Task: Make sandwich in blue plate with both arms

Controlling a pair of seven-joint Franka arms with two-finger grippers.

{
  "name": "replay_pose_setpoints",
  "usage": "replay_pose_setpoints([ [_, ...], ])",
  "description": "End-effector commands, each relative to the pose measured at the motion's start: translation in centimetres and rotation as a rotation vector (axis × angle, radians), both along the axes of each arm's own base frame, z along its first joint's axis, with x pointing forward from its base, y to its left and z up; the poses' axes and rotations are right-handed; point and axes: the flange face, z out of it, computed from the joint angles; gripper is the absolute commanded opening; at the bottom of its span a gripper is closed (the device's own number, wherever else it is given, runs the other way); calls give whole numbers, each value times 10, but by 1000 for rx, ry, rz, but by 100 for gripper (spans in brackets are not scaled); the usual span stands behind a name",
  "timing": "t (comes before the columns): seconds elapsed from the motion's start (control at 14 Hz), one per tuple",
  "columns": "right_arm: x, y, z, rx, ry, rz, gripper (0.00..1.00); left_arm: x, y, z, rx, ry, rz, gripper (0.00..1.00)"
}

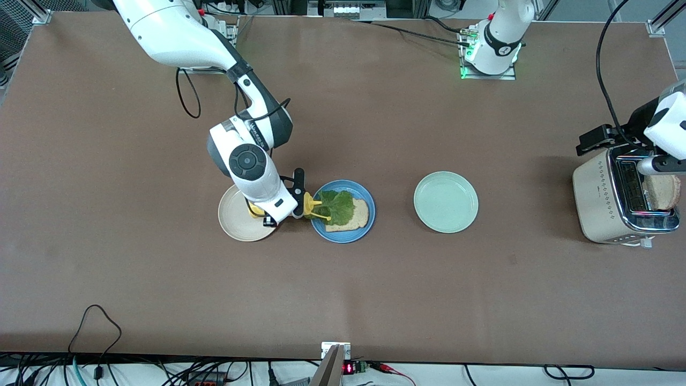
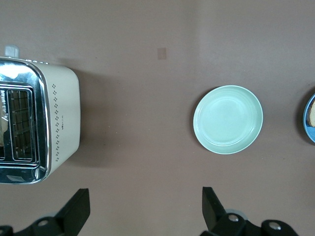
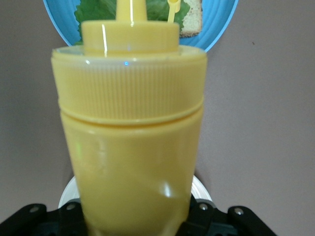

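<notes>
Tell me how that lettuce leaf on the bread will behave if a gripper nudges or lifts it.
The lettuce leaf looks thin and crinkled, so it is probably floppy and light, likely to droop if lifted. It lies loose on the bread slice in the blue plate, so a nudge would likely slide it. The right gripper holds a yellow squeeze bottle, tip toward it.

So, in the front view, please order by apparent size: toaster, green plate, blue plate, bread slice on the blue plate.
1. toaster
2. green plate and blue plate: look alike
3. bread slice, partly under lettuce
</notes>
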Motion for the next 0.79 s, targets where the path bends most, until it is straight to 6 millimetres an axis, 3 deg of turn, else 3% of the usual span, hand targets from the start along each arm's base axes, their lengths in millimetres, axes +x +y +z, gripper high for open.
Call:
replay_pose_setpoints([
  [0.0, 3, 6, 6, -16, -24, -2, 0, 4, 6, -8, -10, 21, -18, 100],
  [0.57, 2, 8, 4, -16, -23, 0, 0, 4, 5, -7, -10, 19, -20, 100],
  [0.72, 20, -24, 8, -7, -21, -8, 0, 4, 2, -8, -11, 21, -24, 100],
])
